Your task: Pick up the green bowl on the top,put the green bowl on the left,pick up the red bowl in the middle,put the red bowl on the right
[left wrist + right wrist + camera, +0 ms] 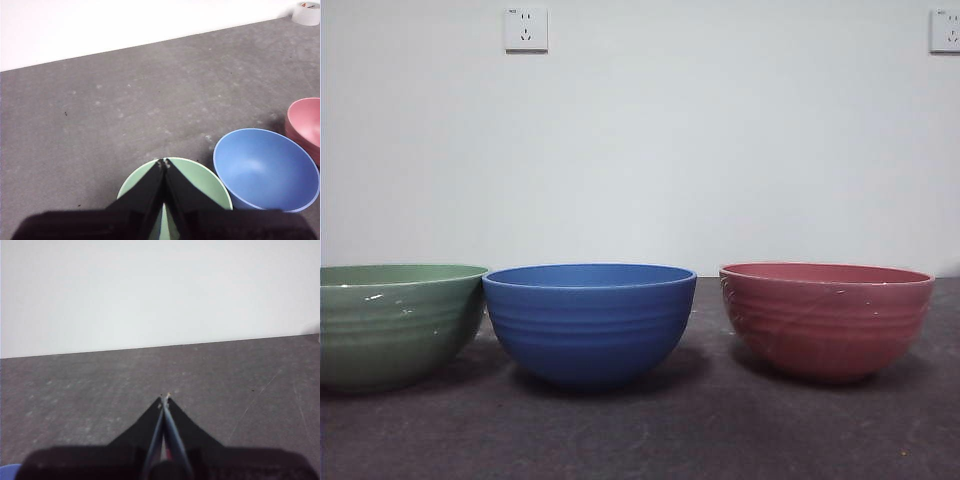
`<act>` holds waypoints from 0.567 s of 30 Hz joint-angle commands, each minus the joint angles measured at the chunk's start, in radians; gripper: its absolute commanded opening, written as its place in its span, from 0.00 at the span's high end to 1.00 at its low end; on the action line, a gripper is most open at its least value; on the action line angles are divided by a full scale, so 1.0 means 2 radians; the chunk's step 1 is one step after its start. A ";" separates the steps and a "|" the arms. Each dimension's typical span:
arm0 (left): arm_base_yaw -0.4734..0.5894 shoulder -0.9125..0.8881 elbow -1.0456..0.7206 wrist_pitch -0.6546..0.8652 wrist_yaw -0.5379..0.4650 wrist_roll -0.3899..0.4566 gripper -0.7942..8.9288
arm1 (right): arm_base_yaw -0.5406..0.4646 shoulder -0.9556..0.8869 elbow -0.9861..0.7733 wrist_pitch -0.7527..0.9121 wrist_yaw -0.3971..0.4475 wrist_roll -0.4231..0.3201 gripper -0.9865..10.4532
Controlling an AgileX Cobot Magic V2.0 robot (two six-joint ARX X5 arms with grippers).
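The green bowl (395, 325) stands upright on the table at the left, touching or nearly touching the blue bowl (588, 322) in the middle. The red bowl (825, 318) stands apart at the right. No bowl is stacked on another. In the left wrist view my left gripper (163, 162) hangs shut above the green bowl (200, 182), holding nothing; the blue bowl (265, 170) and red bowl (306, 125) lie beside it. My right gripper (165, 397) is shut over the red bowl. Neither arm shows in the front view.
The dark grey tabletop (720, 430) meets a white wall with two sockets (526, 29). A white roll-like object (306, 13) sits at the table's far edge. A sliver of blue (7, 472) shows at the corner of the right wrist view.
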 commanded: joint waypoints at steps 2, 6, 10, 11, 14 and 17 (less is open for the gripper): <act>-0.001 -0.011 -0.003 -0.001 -0.004 -0.005 0.92 | 0.000 -0.001 -0.003 0.001 0.002 0.005 0.91; 0.024 -0.067 -0.003 -0.017 0.001 0.026 0.92 | 0.000 -0.001 -0.003 0.001 0.002 0.005 0.91; 0.081 -0.132 -0.021 -0.015 -0.005 0.023 0.92 | 0.000 -0.001 -0.003 0.000 0.002 0.005 0.91; 0.097 -0.146 -0.033 -0.008 -0.006 0.023 0.92 | 0.000 -0.001 -0.003 0.000 0.002 0.005 0.91; 0.136 -0.177 -0.087 0.023 -0.003 0.026 0.92 | 0.000 -0.001 -0.003 0.000 0.002 0.005 0.91; 0.159 -0.198 -0.152 0.059 0.001 0.025 0.92 | 0.000 -0.001 -0.003 -0.001 0.002 0.005 0.91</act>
